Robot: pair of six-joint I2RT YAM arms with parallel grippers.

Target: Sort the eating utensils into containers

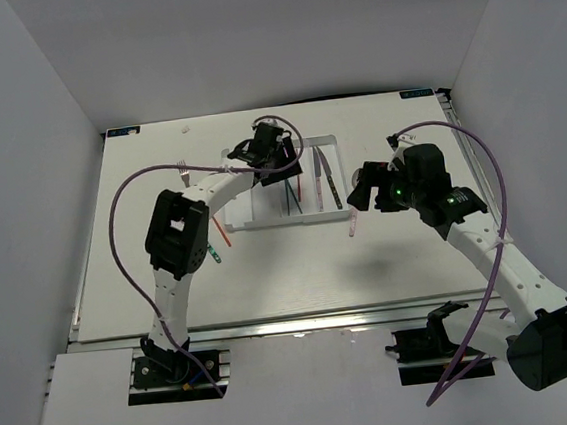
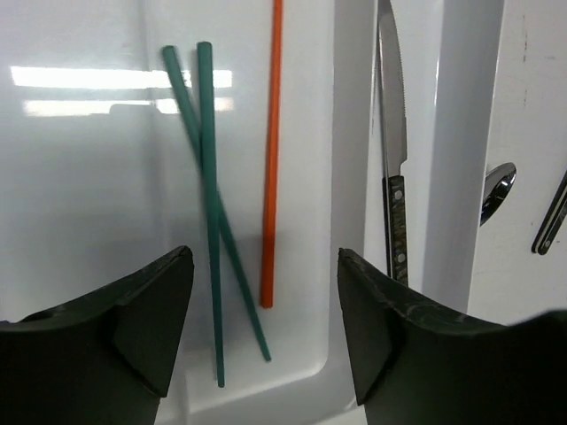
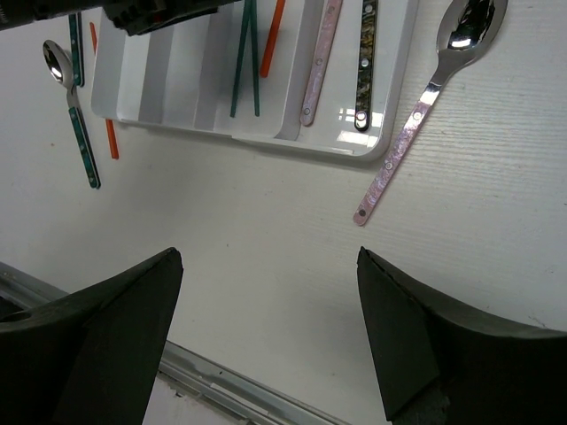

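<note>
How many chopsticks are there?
4: two teal chopsticks crossed in a tray compartment, an orange chopstick beside them, a second orange chopstick on the table. Others may be hidden.

Tray (image 2: 350,133) w/ chopsticks (image 2: 211,204), knife (image 2: 392,133); spoon (image 3: 416,115) beside

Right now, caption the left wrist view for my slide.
Open left gripper above crossed teal chopsticks and an orange chopstick in the tray, knife one compartment over.

I can read no word, number or brand in any of my three views. At the far edge of the surface (image 1: 270,279) there are two small labels, a left sticker (image 1: 123,131) and a right sticker (image 1: 415,91). Each carries bluish print that is too small and blurred for me to make out.
</note>
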